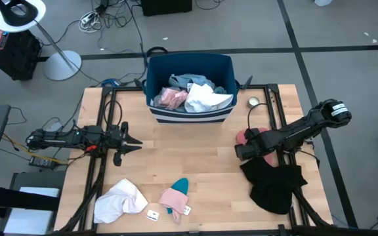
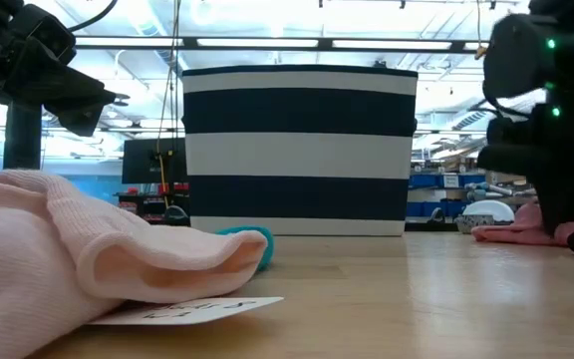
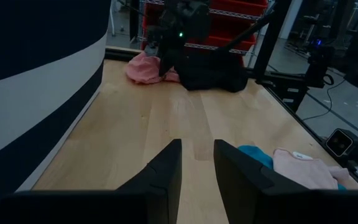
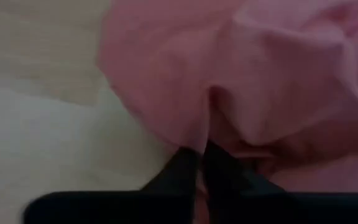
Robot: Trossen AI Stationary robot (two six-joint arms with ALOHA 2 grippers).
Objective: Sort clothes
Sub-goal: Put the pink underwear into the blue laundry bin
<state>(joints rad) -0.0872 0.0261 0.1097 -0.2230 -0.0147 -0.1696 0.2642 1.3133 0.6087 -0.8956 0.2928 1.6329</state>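
A salmon-red garment (image 1: 243, 136) lies on the table's right side beside a black garment (image 1: 274, 180). My right gripper (image 4: 202, 152) stands over it, shut on its cloth; it also shows in the high view (image 1: 241, 149). My left gripper (image 3: 196, 163) is open and empty above the table's left side (image 1: 133, 143). A white garment (image 1: 118, 200) and a pink one on a teal one (image 1: 174, 195) lie near the front edge. The striped bin (image 1: 189, 113) holds pink, white and light blue clothes. My right gripper pinches a raised fold of the salmon-red garment (image 4: 213, 102) between its two fingertips. The fingers come from above, pointing down. The rest of the garment lies slack on the table.
A small round metal tin (image 1: 253, 101) stands right of the bin. Paper tags (image 1: 153, 214) lie by the pink garment. Bare wood shows in the table's middle (image 1: 189, 154). The arms' frame rails run along both table sides.
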